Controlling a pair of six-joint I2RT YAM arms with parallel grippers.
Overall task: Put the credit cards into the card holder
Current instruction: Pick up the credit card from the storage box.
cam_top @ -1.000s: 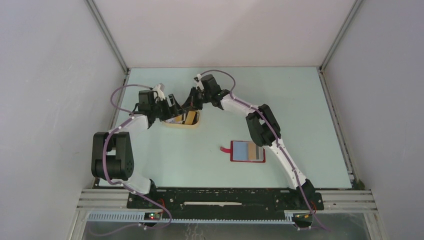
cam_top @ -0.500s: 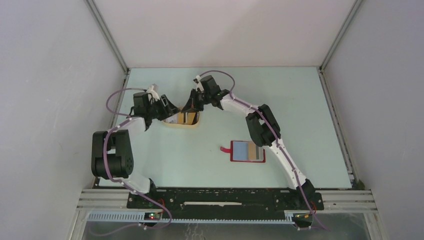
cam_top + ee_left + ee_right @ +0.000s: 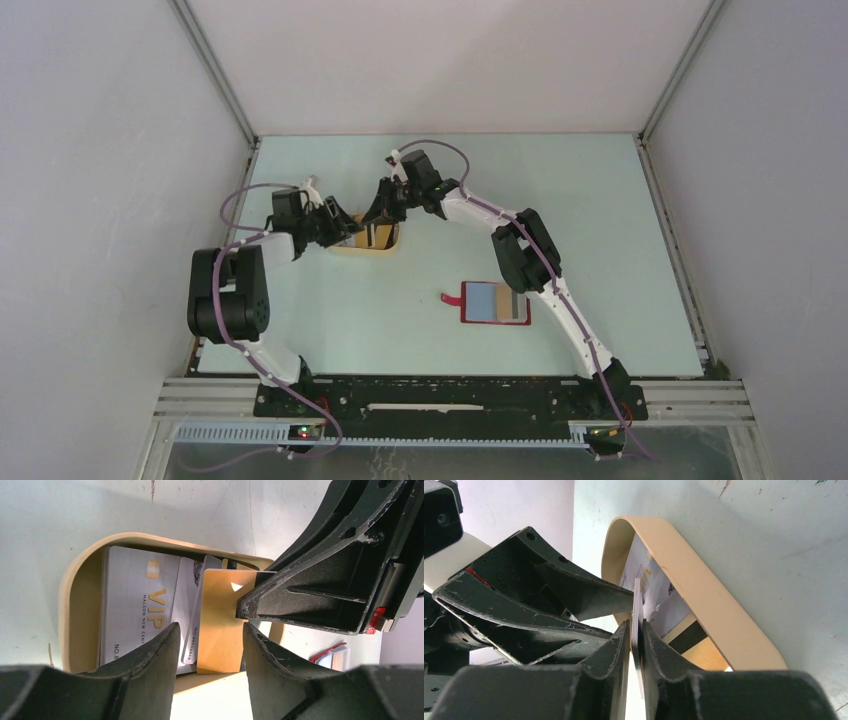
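Observation:
Several credit cards lie in a tan oval dish (image 3: 364,246). In the left wrist view a white VIP card (image 3: 137,605) and another pale card (image 3: 187,615) lie in the dish (image 3: 80,580). My right gripper (image 3: 380,212) is shut on an orange-yellow card (image 3: 220,625), holding it on edge over the dish; the right wrist view shows it edge-on (image 3: 637,600). My left gripper (image 3: 209,632) is open and empty, its jaws either side of that card without touching it. The red card holder (image 3: 495,302) lies open on the table, right of the dish.
The dish's far rim (image 3: 704,600) is close to the right gripper (image 3: 636,627). The two grippers are nearly touching over the dish. Grey walls stand at the left, the back and the right. The table's left edge (image 3: 232,230) is near the left arm.
My left arm has drawn back a little to the left and lowered, its gripper still at the dish's left end. The right gripper has hardly moved and keeps its hold on the card.

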